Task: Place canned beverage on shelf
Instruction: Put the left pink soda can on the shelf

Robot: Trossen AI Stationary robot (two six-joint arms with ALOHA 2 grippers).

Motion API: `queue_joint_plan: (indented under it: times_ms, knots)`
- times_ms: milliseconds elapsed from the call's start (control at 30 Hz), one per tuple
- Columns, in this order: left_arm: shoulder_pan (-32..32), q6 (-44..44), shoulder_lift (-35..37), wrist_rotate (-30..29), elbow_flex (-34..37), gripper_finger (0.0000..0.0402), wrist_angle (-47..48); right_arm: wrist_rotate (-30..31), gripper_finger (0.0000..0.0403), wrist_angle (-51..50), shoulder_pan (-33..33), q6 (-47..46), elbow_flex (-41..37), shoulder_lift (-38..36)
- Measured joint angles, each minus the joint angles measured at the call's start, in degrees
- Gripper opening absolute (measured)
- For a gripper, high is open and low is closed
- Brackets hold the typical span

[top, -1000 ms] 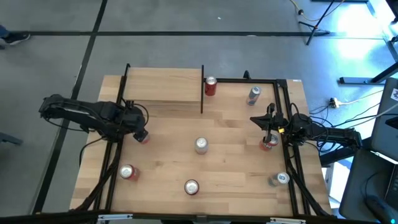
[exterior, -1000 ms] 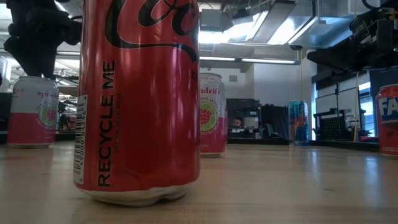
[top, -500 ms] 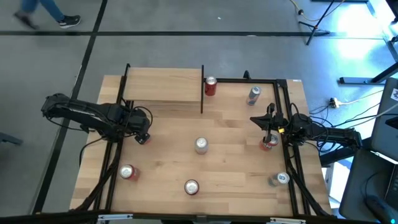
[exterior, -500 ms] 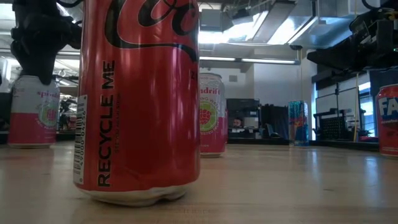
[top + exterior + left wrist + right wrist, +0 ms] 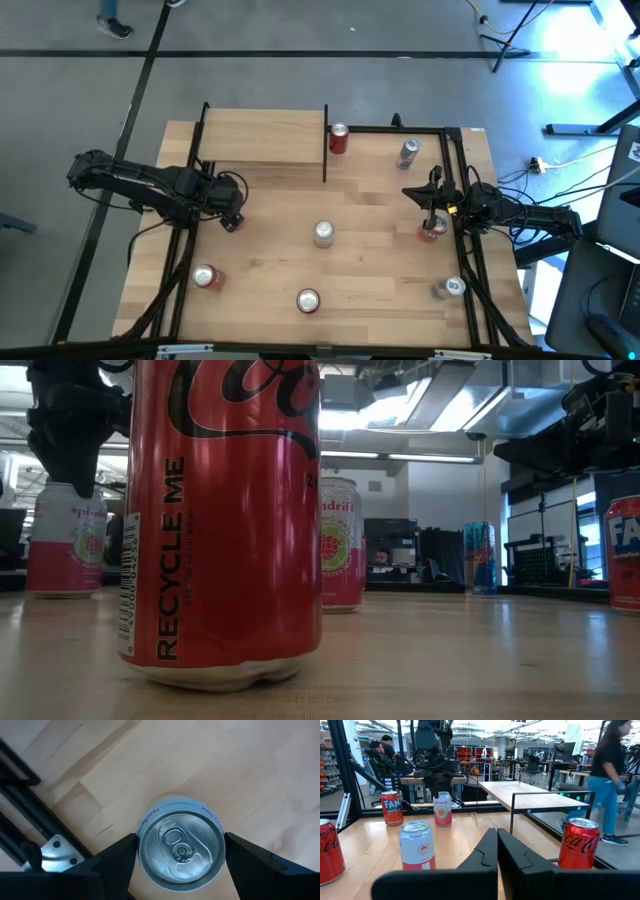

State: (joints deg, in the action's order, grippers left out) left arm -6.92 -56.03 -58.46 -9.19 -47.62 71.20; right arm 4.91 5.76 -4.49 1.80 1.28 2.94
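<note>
Left gripper [image 5: 180, 852]: we clamp the raspberry can [image 5: 179, 847], in front of the shelf [image 5: 262, 135] (near its left posts).
Progress: grasp made, we judge; lift and placing remain.
Right gripper [image 5: 497, 851]: fingers together, well right of the shelf.

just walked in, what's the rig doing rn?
Stocking cans onto the shelf, which holds nothing yet. The left gripper has its fingers on either side of a raspberry seltzer can near the table's left edge, in front of the shelf; whether the can has left the wood is not clear. The right gripper is shut and idle at the right edge. Seven more cans stand around the tabletop.
</note>
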Motion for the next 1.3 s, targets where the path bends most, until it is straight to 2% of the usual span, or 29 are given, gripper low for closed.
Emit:
queue_joint_plan:
  times_ms: [233, 467, 633, 767, 867, 1133, 1300]
  knots:
    - [0.19, 2.91, 0.0, 0.71, 0.02, 0.0267, -1.18, 0.0, 0.0001, 0.02, -0.02, 0.0, 0.0, 0.0]
    - [0.24, 1.7, 0.0, 0.36, 0.04, 0.0269, -1.18, 0.0, 0.0001, 0.13, -0.02, 0.0, 0.0, 0.0]
    - [0.79, -0.23, -0.11, 1.65, 0.11, 0.0309, -0.03, 0.0, 0.0001, 0.13, -0.02, 0.0, 0.0, 0.0]
    - [0.79, -0.35, -0.11, -0.06, 0.13, 0.0355, 0.11, 0.0, 0.0001, 0.11, -0.02, 0.0, 0.0, 0.0]
    - [0.79, -0.37, -0.11, -0.44, 0.13, 0.0374, 0.06, 0.0, 0.0001, -0.02, -0.02, 0.0, 0.0, 0.0]
    - [-0.9, -1.92, -0.11, -2.91, 0.13, 0.0381, -2.27, 0.0, 0.0001, -0.04, -0.02, 0.0, 0.0, 0.0]
    - [-1.15, -4.28, -0.37, -0.79, 1.57, 0.0376, -2.26, 0.0, 0.0001, -0.33, -0.02, 0.0, 0.0, 0.0]
